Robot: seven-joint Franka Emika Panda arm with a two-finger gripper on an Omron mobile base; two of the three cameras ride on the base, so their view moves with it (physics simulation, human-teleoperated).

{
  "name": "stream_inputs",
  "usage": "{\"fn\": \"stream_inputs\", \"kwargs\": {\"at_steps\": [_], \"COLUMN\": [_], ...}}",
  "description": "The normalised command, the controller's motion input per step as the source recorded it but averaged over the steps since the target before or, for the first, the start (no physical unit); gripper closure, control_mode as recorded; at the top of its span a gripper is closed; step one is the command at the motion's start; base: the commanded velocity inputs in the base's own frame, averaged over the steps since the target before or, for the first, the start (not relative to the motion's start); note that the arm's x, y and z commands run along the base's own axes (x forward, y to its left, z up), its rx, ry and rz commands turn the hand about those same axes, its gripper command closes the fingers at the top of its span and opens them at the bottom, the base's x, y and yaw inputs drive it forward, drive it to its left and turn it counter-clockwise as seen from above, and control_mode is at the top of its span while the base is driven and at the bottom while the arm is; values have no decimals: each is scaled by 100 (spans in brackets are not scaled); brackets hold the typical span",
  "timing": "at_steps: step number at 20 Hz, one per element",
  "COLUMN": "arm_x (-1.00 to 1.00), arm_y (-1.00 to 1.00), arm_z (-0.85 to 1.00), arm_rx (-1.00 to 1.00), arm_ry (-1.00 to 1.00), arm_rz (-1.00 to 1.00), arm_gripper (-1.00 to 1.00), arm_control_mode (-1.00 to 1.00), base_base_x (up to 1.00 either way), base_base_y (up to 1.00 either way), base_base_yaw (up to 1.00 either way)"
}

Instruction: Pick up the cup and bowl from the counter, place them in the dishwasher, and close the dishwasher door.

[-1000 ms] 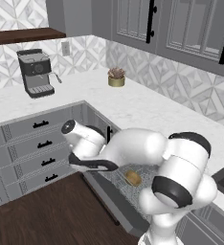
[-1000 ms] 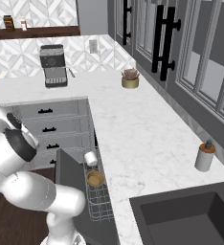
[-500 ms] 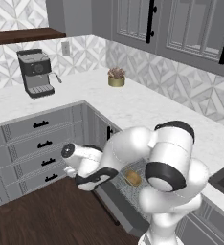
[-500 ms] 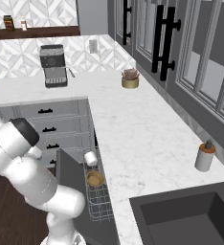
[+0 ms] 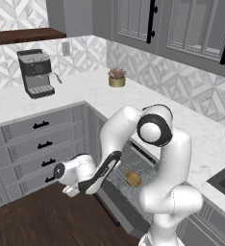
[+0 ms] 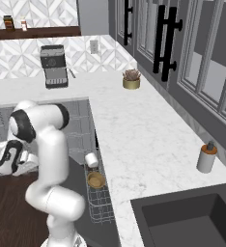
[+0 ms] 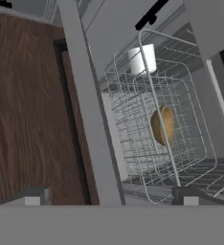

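Hand view: cup [image 7: 142,59] and bowl [image 7: 162,125] sit in dishwasher rack [image 7: 181,95]. Gripper [image 7: 109,197] spread wide, empty, low beside dropped dishwasher door [image 7: 87,124] edge. Step in hand, likely: closing. Next: get under edge, swing up.

The arm bends down low over the wooden floor [image 5: 37,221] beside the open dishwasher [image 5: 129,187]. A brown bowl [image 5: 133,179] sits in its wire rack. On the white surface [image 5: 85,91] stand a coffee machine [image 5: 35,73] and a potted plant [image 5: 117,77].
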Motion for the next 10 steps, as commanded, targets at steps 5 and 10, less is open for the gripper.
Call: {"fn": "stream_inputs", "kwargs": {"at_steps": [5, 10], "arm_x": [0, 2], "arm_y": [44, 58], "arm_z": [-67, -42], "arm_rx": [-66, -54], "arm_ry": [0, 0], "arm_rz": [-2, -8], "arm_gripper": [-100, -100], "arm_control_mode": [-100, -100], "base_base_x": [0, 0], "base_base_y": [0, 0], "base_base_yaw": [0, 0]}}
